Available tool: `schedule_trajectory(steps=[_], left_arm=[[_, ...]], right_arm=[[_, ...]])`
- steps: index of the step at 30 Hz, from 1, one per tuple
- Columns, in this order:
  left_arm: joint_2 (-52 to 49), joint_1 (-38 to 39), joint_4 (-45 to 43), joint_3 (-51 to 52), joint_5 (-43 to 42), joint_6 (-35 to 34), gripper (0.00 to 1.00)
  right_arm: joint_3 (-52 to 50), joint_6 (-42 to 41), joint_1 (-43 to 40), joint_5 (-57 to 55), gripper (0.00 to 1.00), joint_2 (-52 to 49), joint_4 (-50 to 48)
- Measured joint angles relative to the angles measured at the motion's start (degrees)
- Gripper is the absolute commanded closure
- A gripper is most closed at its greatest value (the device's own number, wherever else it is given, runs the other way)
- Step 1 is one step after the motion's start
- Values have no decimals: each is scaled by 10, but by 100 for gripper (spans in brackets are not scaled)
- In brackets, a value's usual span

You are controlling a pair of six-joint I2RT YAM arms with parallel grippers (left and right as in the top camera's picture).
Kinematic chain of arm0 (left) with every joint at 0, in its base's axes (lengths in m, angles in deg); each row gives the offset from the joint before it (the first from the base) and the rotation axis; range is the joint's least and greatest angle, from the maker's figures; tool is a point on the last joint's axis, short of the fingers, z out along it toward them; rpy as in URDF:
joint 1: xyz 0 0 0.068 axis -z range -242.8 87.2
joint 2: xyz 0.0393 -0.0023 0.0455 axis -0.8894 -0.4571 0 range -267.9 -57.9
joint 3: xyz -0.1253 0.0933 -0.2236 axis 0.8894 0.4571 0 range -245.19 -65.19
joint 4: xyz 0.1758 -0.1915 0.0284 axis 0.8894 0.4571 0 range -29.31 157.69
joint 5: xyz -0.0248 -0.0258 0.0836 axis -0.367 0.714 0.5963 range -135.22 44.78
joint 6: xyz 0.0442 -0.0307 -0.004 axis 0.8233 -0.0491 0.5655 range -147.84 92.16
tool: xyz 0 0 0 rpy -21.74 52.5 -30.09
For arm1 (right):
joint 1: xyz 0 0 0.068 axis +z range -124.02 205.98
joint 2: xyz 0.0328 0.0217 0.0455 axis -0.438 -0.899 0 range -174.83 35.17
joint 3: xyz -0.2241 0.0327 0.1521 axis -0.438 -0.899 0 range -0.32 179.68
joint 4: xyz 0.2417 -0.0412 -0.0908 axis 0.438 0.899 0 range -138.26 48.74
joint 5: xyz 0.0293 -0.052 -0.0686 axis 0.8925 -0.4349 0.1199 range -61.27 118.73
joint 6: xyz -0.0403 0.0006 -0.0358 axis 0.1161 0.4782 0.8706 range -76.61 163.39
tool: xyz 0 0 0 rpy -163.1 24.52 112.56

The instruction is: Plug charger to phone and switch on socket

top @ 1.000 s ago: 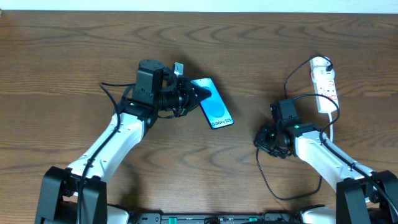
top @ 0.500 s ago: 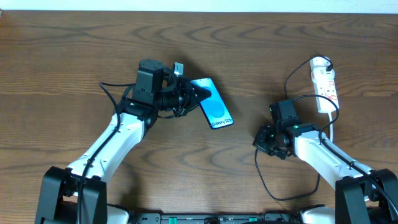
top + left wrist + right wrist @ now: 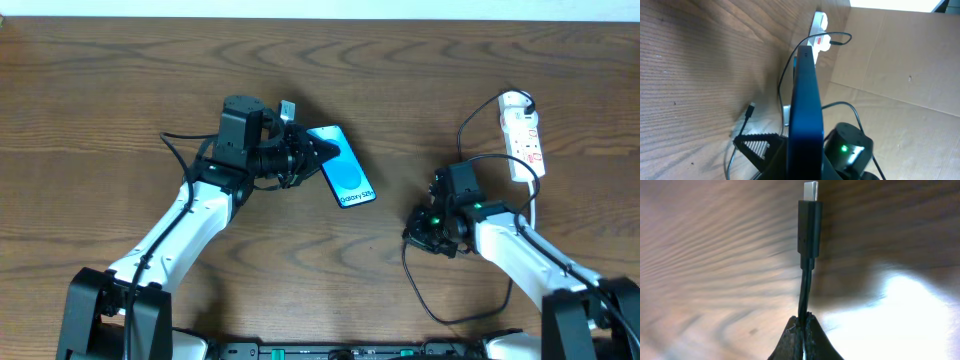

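The phone [image 3: 346,168], blue-teal screen with "Galaxy S25" text, is held at its upper end by my left gripper [image 3: 318,150], which is shut on it. In the left wrist view it shows edge-on as a dark blue slab [image 3: 805,110]. My right gripper [image 3: 413,232] is shut on the charger, a thin black cable [image 3: 425,300]. In the right wrist view the fingers [image 3: 803,325] pinch the cable just below its black plug tip [image 3: 809,222] with a metal end, over the wood. The white socket [image 3: 521,133] lies at the far right, also in the left wrist view [image 3: 821,35].
The black cable loops from the socket past my right arm [image 3: 520,250] toward the front edge. A white cord [image 3: 529,205] runs beside the socket. A cardboard wall [image 3: 900,65] shows in the left wrist view.
My right gripper has shifted slightly left and forward with the cable, and the cable loop below it has moved a little left. The left arm and phone have not moved.
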Motion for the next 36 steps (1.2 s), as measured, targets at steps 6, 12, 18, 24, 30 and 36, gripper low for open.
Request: schedule_trajectory(steps=[6,12,18,24,30,36], left_arm=[[0,0,-24,0,-5,0,93],[0,0,-125,0,-37,5,92],[0,0,-174,0,-75,5,93],[0,0,-207,0,-92,-8,93],[0,0,-274,0,-117,-27,93],[0,0,-282,0,-136,-35,93]], right_arm=[[0,40,-27,88,99,106,-2],[0,64,-47,225,99,226,-64],[0,70,-47,362,99,306,-153],[0,78,-46,437,99,322,-158],[0,98,-22,467,99,322,-158],[0,114,6,476,99,320,-156]])
